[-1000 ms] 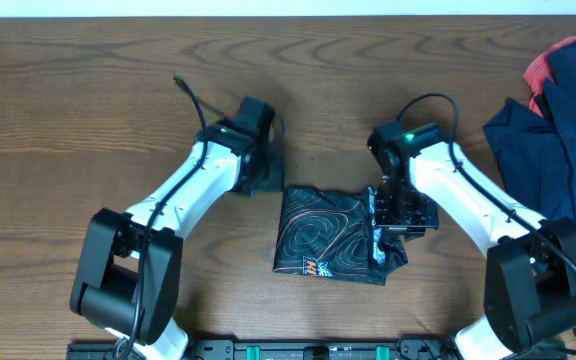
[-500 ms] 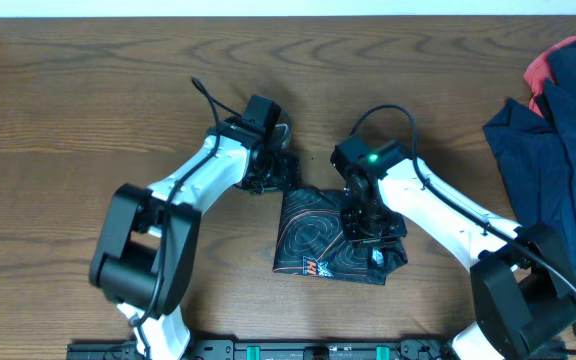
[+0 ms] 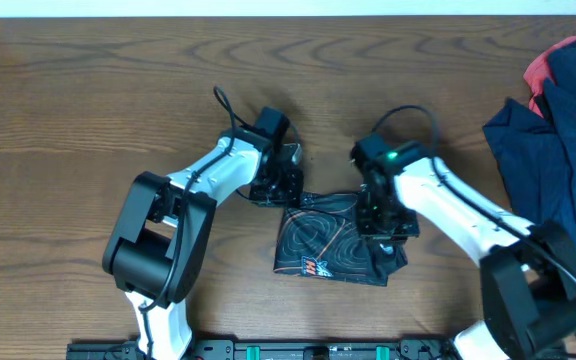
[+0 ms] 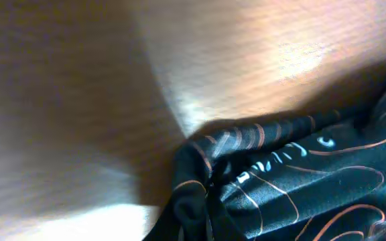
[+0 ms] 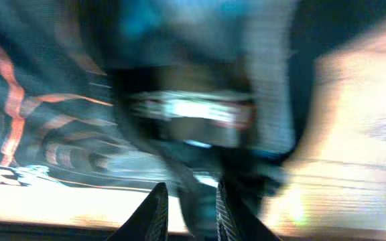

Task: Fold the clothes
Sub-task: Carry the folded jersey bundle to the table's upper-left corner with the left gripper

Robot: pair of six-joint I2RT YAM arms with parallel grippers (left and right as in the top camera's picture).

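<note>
The left claw [image 3: 288,188] sits at the far left corner of the folded black sports jersey with fine orange-white contour lines [image 3: 323,242]. Its wrist view shows that corner bunched close below and the fingertips closed on it. The right claw [image 3: 381,222] hangs over the jersey's right part. Its wrist view is badly blurred, so its state is unclear. The jersey lies on the brown wood-grain table [image 3: 88,120]. Well right of the right claw, a plain navy garment [image 3: 533,150] seems heaped against a red garment [image 3: 558,58].
</note>
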